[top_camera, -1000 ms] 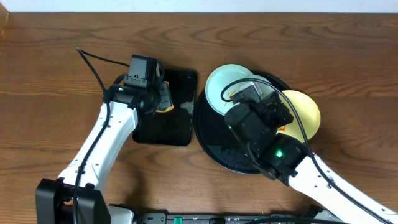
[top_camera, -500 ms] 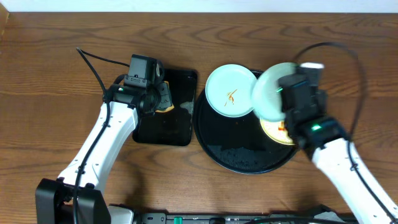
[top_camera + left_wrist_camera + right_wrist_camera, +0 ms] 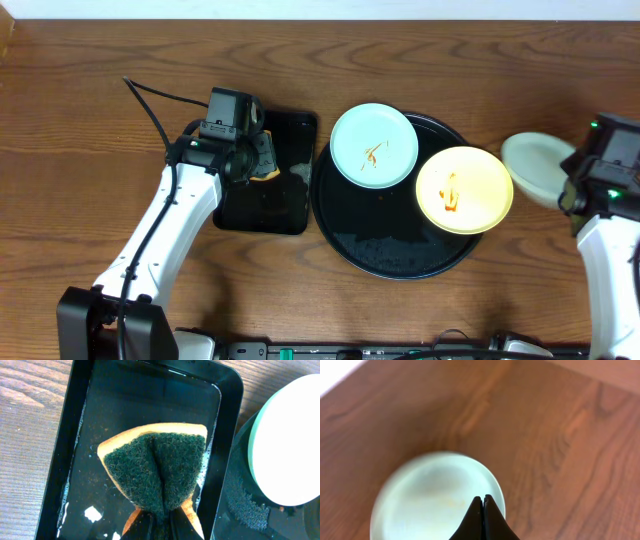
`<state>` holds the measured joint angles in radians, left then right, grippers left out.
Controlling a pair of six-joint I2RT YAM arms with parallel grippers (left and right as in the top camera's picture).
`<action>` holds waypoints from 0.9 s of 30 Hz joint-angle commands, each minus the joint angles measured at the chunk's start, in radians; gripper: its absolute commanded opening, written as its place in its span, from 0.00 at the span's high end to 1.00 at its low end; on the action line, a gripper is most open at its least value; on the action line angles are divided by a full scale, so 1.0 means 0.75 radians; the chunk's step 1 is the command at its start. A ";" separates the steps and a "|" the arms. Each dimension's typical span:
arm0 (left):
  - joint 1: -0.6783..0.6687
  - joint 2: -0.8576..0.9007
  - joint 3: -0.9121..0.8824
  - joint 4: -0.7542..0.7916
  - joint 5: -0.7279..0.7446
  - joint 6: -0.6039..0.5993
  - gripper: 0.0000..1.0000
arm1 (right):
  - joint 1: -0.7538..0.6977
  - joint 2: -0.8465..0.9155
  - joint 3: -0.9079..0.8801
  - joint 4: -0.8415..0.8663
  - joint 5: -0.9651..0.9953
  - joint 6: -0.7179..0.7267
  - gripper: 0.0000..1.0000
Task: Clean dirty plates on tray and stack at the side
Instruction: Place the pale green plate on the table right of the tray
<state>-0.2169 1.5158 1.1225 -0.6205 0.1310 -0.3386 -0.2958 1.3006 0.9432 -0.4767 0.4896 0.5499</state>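
Note:
A pale mint plate (image 3: pixel 373 145) with an orange smear leans on the far left rim of the round black tray (image 3: pixel 385 245). A pale yellow plate (image 3: pixel 464 189) with an orange smear lies on the tray's right side. My right gripper (image 3: pixel 568 183) is shut on the rim of a second mint plate (image 3: pixel 538 165), over bare wood right of the tray. In the right wrist view this plate (image 3: pixel 430 500) looks blurred under the closed fingers (image 3: pixel 483 502). My left gripper (image 3: pixel 160 522) is shut on a green-and-yellow sponge (image 3: pixel 155 467).
The sponge (image 3: pixel 265 172) hangs over a small rectangular black tray (image 3: pixel 260 210) with wet patches, left of the round tray. In the left wrist view the mint plate's edge (image 3: pixel 290 445) and round tray (image 3: pixel 240 510) show at right. Bare wood lies at far left.
My right arm has swung from over the round tray to the right, carrying the mint plate off the tray and over bare table. The yellow plate is now uncovered. The left arm has not moved.

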 commanded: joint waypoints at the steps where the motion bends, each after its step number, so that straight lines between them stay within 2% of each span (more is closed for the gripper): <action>1: 0.006 0.002 0.007 0.004 -0.012 0.022 0.92 | -0.085 0.073 0.025 -0.007 -0.017 0.074 0.99; 4: 0.006 0.002 0.007 -0.002 -0.012 0.022 0.92 | -0.122 0.135 0.025 -0.008 -0.049 0.071 0.99; 7: 0.006 0.002 0.007 -0.001 -0.012 0.022 0.92 | -0.117 0.174 0.025 -0.006 -0.170 -0.017 0.99; 11: 0.006 0.002 0.007 -0.007 -0.012 0.022 0.92 | -0.107 0.192 0.025 -0.033 -0.563 -0.249 0.98; 13: 0.006 0.002 0.007 -0.006 -0.012 0.022 0.92 | -0.105 0.192 0.025 -0.058 -0.764 -0.372 0.90; 14: 0.006 0.002 0.007 -0.006 -0.012 0.022 0.92 | -0.104 0.193 0.025 -0.092 -0.883 -0.446 0.80; 15: 0.006 0.002 0.007 -0.007 -0.012 0.022 0.92 | -0.103 0.193 0.024 -0.118 -0.934 -0.485 0.80; 18: 0.006 0.002 0.007 -0.011 -0.012 0.022 0.92 | -0.102 0.194 0.019 -0.187 -0.968 -0.523 0.75; 21: 0.006 0.002 0.007 -0.011 -0.012 0.022 0.92 | -0.102 0.196 0.001 -0.206 -0.920 -0.535 0.74; 27: 0.006 0.002 0.007 -0.011 -0.012 0.022 0.92 | -0.102 0.223 -0.047 -0.104 -0.752 -0.436 0.82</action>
<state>-0.2169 1.5158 1.1225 -0.6258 0.1310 -0.3386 -0.3763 1.4528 0.9302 -0.5735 -0.1326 0.1970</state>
